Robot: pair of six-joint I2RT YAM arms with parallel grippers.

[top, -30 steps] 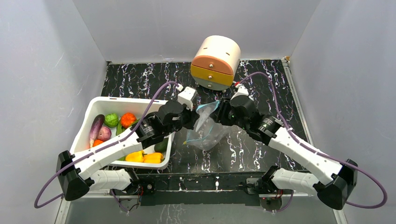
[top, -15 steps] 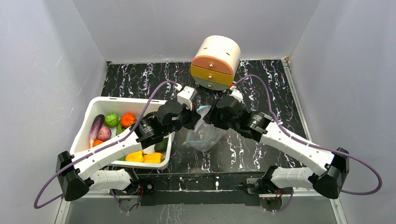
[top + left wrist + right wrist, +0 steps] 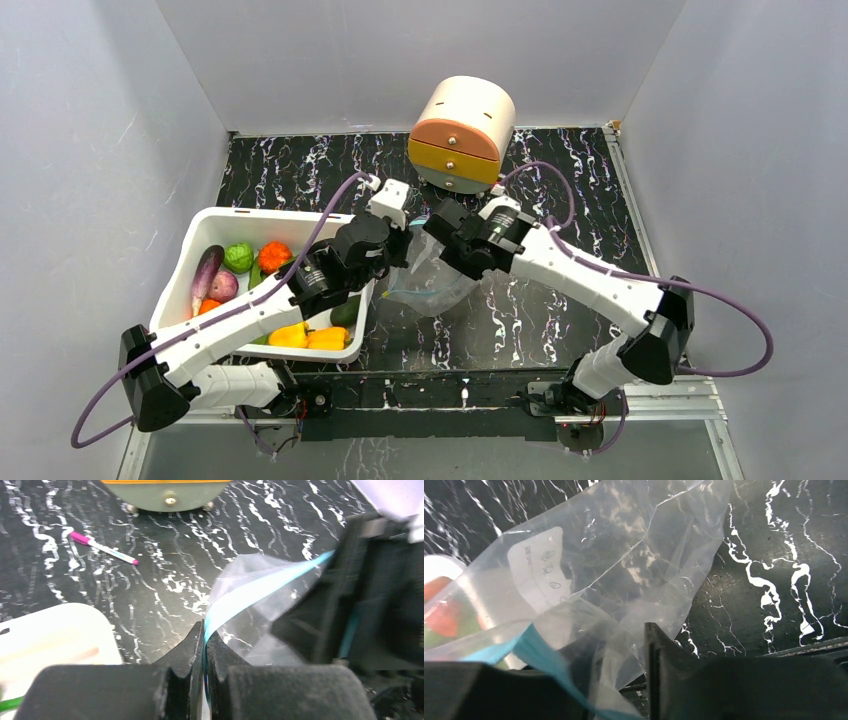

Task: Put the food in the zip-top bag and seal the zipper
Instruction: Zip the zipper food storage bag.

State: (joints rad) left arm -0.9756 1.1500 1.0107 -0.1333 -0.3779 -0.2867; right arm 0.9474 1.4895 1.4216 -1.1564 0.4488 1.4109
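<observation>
Near the middle of the table [image 3: 560,180], just right of the white tub [image 3: 260,215], the zip-top bag [image 3: 430,285] hangs between the two arms, with its lower part in the air above the dark marbled surface. The left gripper [image 3: 205,635] reaches it from the left side. Its jaws are together and clamped on the zipper [image 3: 260,587], the blue-green strip that runs away from them along the mouth of the bag. The right gripper [image 3: 438,222] meets the bag from the far right side, very close to the left one. In the right wrist view, clear plastic and a piece of the blue-green strip lie between its jaws, which show a gap, but I cannot tell if they really press on the bag or only stand around it.

All the food that I can see lies in the tub, on the left side of the table: the purple eggplant [image 3: 206,272] at the left wall, a red-pink fruit [image 3: 223,286] beside it, a green round piece [image 3: 238,257] and an orange fruit [image 3: 274,256] toward the far side, and the yellow peppers [image 3: 308,337] at the near wall, partly under the left arm.

At the far edge of the table stands a round drawer box [image 3: 462,130], cream and orange. A pink marker [image 3: 102,547] lies on the table near its foot.
</observation>
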